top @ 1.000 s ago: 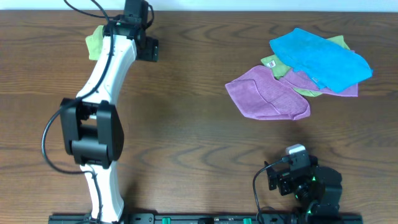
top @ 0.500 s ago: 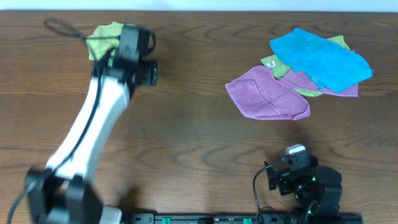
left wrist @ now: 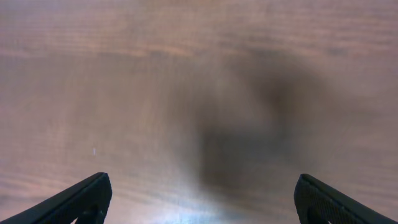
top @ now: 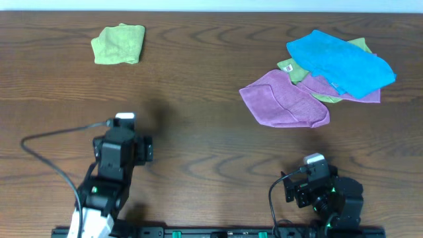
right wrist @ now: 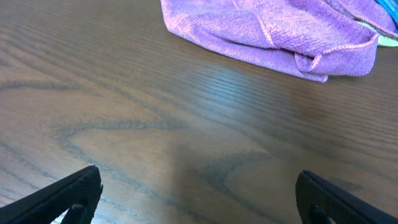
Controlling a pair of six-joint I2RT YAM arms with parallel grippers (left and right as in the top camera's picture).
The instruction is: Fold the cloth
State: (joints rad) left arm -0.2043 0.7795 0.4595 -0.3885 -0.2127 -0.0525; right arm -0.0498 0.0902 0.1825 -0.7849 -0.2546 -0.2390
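Observation:
A folded green cloth lies at the far left of the table. A pile of cloths lies at the far right: a blue one on top, a purple one in front, and a green one showing between them. The purple cloth also shows at the top of the right wrist view. My left gripper is open and empty over bare wood at the near left. My right gripper is open and empty near the front edge, short of the purple cloth.
The brown wooden table fills all views. Black cables trail from both arms near the front edge.
My left arm has pulled back from the folded green cloth at the far left to the near left of the table. The cloth stays where it was. The right arm has not moved.

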